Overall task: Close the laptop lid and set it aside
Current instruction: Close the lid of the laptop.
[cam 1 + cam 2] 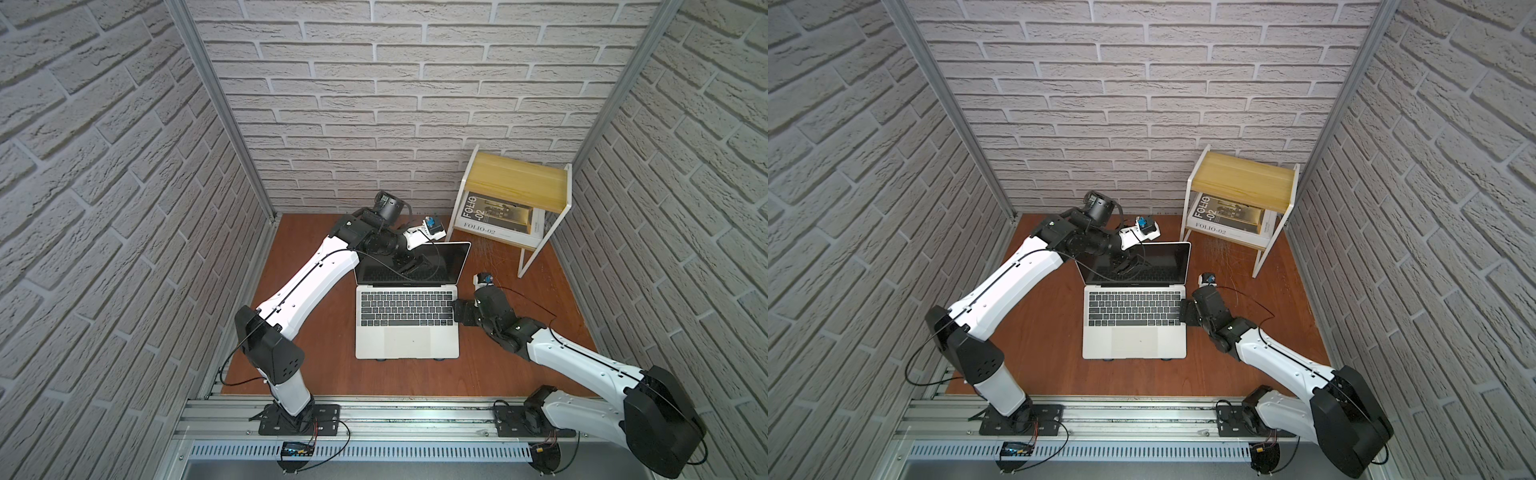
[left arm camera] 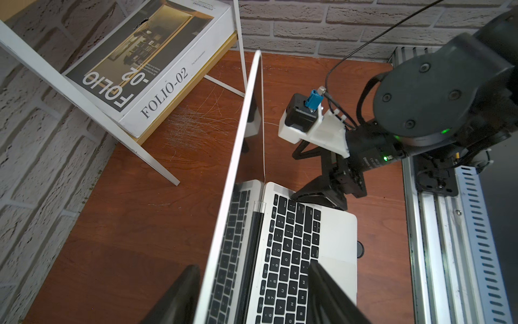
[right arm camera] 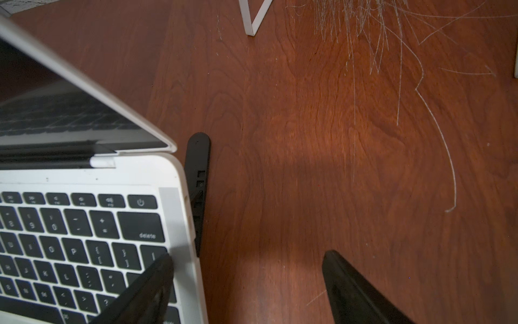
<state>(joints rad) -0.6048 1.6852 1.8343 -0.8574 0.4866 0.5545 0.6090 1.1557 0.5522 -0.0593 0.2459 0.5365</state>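
Note:
The silver-white laptop (image 1: pixel 407 340) (image 1: pixel 1133 345) stands open in the middle of the wooden table, keyboard facing up. The laptop lid (image 1: pixel 451 262) (image 1: pixel 1169 259) is raised, its black screen towards the front. My left gripper (image 2: pixel 252 265) (image 1: pixel 415 253) straddles the lid's top edge, partly open: one finger is behind the silver shell (image 2: pixel 232 179), the other in front of the screen. My right gripper (image 3: pixel 249 254) (image 1: pixel 457 309) is open at the laptop's right edge (image 3: pixel 179 179), one finger over the keys, the other over bare table.
A dark stand foot (image 3: pixel 197 168) sticks out under the laptop's right side. A white-framed side table (image 1: pixel 515 183) with a wooden top holds the FOLIO-02 book (image 1: pixel 494 220) at the back right. Brick walls enclose three sides; a metal rail (image 1: pixel 374 415) runs along the front.

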